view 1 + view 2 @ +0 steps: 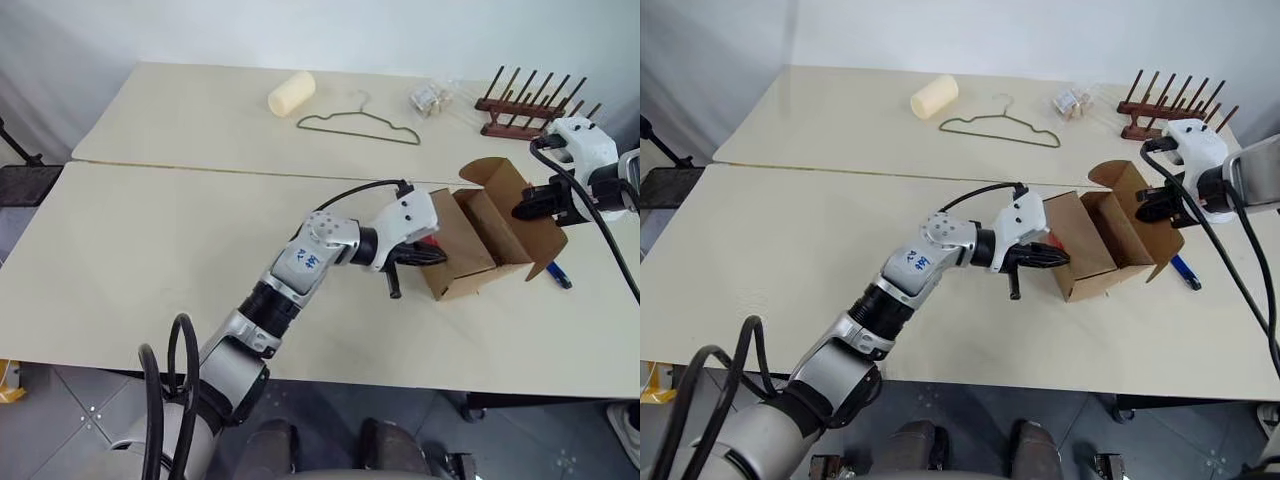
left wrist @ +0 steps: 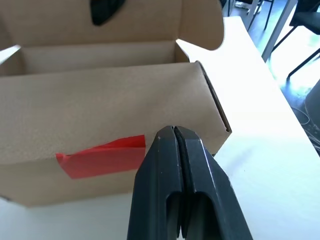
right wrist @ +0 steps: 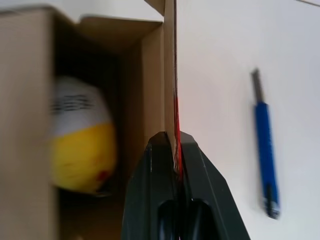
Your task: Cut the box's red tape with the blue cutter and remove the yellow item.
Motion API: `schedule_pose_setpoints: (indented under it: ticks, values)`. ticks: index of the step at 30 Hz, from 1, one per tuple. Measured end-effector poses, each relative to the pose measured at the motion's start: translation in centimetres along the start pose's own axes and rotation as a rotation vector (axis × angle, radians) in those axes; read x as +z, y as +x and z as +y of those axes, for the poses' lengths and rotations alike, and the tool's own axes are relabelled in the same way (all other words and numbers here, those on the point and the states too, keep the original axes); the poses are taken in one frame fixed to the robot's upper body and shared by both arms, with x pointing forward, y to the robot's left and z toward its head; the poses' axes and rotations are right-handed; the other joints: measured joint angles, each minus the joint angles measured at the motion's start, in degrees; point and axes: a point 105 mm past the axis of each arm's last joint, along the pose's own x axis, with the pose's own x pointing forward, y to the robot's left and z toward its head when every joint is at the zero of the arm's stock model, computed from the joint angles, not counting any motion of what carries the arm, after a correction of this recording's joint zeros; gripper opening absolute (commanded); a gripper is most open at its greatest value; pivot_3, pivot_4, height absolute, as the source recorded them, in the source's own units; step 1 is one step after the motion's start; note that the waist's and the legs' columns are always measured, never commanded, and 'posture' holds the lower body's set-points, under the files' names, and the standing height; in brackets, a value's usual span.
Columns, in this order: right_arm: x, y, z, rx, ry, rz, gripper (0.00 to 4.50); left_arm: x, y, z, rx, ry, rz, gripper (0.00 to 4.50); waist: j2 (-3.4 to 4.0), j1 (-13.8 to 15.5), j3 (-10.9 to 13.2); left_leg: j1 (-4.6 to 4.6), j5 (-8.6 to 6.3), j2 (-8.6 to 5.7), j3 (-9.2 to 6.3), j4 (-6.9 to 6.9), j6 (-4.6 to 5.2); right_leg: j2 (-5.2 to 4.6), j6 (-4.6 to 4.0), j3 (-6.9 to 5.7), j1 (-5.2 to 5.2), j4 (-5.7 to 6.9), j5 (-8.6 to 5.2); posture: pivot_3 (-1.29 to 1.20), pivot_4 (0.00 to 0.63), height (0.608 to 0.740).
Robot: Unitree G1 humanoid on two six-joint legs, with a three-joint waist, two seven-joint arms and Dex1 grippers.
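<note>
Box is seen open near the desk's right side, flaps up, tilted toward the front edge. Red tape is stuck on the box wall facing the left claw, torn along its upper edge. Left claw is pressed together, empty, tips just beside the tape and that wall. Right claw is pinched shut on the raised flap at the box's far right side; the flap's thin edge, with a red streak on it, is caught between the fingers. Yellow item is seen inside the box, down against an inner wall. Blue cutter lies flat on the desk to the right of the box, apart from it, near the front right edge. Cream roll, wire hanger and wooden peg rack are placed along the far desk, well apart from the box. Wide bare desk is left open to the left of the left arm.
</note>
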Motion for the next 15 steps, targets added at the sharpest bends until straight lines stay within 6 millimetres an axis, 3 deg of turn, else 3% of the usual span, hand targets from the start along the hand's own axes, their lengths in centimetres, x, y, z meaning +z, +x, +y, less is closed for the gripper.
schedule_pose_setpoints:
  ticks: [15]
  values:
    - [0.8,-0.9,2.9,0.132,-0.086,0.001,0.04,-0.7,-1.1,0.2,0.05,-0.022,0.012,0.0,-0.09,-1.1,-0.1,0.31,0.0,0.07,0.12,0.05,-0.01,0.0,-0.08,0.15,0.15,0.22,0.05,0.0,0.15,0.74]
